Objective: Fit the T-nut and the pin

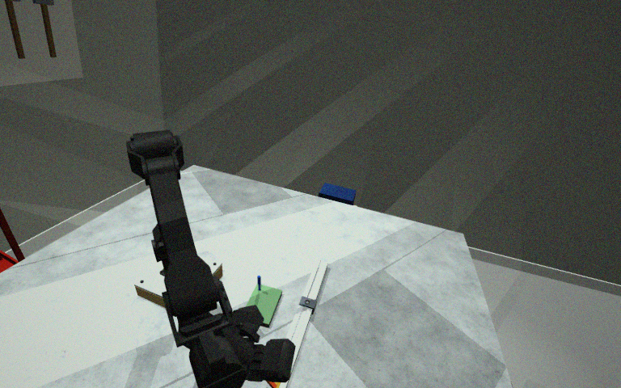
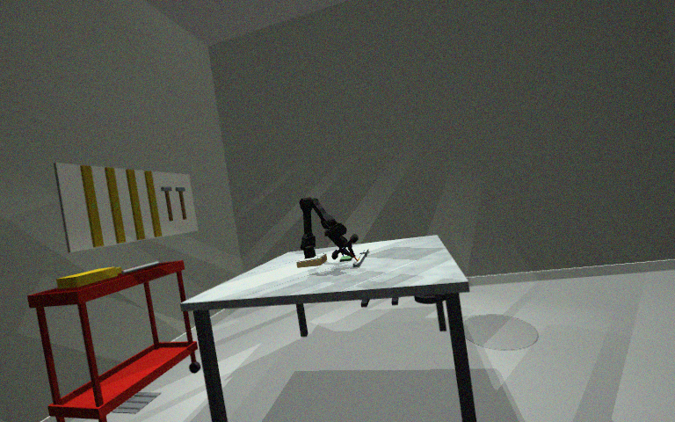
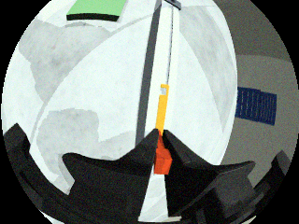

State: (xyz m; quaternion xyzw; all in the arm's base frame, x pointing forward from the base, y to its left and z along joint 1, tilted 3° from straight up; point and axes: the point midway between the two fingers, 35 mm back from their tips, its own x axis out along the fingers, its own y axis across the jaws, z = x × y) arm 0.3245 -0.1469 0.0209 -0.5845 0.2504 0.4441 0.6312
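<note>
The tray (image 1: 267, 304) (image 2: 345, 258) (image 3: 96, 7) is green, and the pin (image 1: 259, 283) is blue. The handle (image 3: 163, 161) low in the wrist view is orange-red. The cart (image 2: 90, 351) at lower left of the exterior view is bright red. The tabletop (image 1: 274, 238) (image 2: 318, 278) is white with gray patches.

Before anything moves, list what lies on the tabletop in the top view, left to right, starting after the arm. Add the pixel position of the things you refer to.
Green tray (image 1: 270, 305) (image 3: 96, 7) → dark bracket (image 1: 304, 302) (image 3: 173, 4).

Black angular arm (image 1: 174, 229) (image 2: 321, 214), blocky joint housings, dark end effector (image 3: 160, 133), tapering pointed fingers
</note>
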